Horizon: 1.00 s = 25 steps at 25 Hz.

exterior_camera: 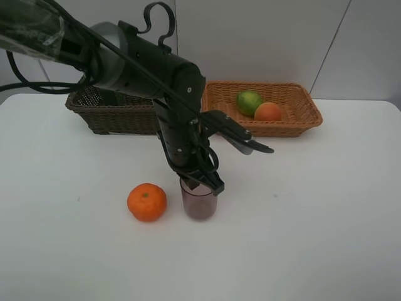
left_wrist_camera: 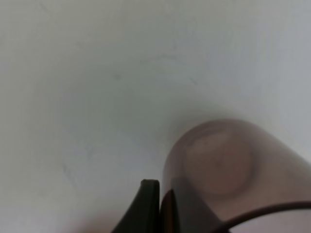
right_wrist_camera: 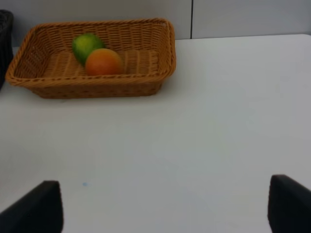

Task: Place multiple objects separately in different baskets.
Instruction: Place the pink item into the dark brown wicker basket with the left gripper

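Cup placement: we see the translucent purplish cup (exterior_camera: 199,202) upright on the white worktop (exterior_camera: 313,219), just beside the orange mandarin (exterior_camera: 146,202). Our left end effector (exterior_camera: 202,180) is pressed together on the cup's rim, pinching its wall. Our right end effector (right_wrist_camera: 167,189) stands spread, holding nothing. The green oval fruit (exterior_camera: 249,102) and red-yellow peach (exterior_camera: 268,111) lie side by side in the light orange-tan basket (exterior_camera: 263,130), next to the dark brown basket (exterior_camera: 113,117).

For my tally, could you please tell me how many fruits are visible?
3: mandarin on the table; green fruit and peach in the tan basket. The dark basket is partly hidden.
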Motion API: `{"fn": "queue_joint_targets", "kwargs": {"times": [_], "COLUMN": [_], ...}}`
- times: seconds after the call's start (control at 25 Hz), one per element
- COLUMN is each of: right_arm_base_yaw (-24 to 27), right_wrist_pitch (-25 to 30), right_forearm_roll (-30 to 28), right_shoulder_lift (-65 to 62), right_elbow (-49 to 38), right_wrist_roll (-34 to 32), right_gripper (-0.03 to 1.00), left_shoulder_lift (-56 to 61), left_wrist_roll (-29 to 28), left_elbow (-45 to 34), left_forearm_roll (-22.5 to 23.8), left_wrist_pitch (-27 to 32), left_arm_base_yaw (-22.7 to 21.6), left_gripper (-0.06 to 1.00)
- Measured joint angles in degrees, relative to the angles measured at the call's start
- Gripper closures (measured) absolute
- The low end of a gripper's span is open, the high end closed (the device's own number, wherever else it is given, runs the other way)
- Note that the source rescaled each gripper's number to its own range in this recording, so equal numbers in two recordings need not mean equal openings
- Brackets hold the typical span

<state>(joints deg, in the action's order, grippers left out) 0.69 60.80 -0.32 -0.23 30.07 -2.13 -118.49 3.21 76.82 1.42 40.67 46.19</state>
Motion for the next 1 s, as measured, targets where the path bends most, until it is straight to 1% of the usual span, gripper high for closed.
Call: {"fn": "queue_joint_targets", "kwargs": {"times": [0.36, 0.52, 0.72, 0.84, 1.0], "right_arm_base_yaw": [0.0, 0.0, 0.0, 0.0, 0.0], "right_wrist_pitch": [0.0, 0.0, 0.0, 0.0, 0.0], "right_forearm_roll": [0.0, 0.0, 0.3, 0.0, -0.1], "right_shoulder_lift": [0.0, 0.0, 0.0, 0.0, 0.0], "right_elbow": [0.0, 0.0, 0.0, 0.0, 0.0], "right_wrist_roll": [0.0, 0.0, 0.0, 0.0, 0.0], "right_gripper": [0.18, 0.18, 0.18, 0.18, 0.18], "left_shoulder_lift": [0.0, 0.2, 2.2, 4.1, 7.0], "left_wrist_roll": [-0.1, -1.7, -3.6, -5.0, -8.8], "left_elbow": [0.0, 1.0, 5.5, 8.5, 12.3], "left_forearm_roll": [0.0, 0.0, 0.1, 0.8, 2.8], "left_wrist_pitch": [0.1, 1.2, 5.5, 8.4, 9.5], "left_arm_base_yaw": [0.0, 0.0, 0.0, 0.0, -1.4], "left_gripper": [0.94, 0.94, 0.94, 0.94, 0.94]}}
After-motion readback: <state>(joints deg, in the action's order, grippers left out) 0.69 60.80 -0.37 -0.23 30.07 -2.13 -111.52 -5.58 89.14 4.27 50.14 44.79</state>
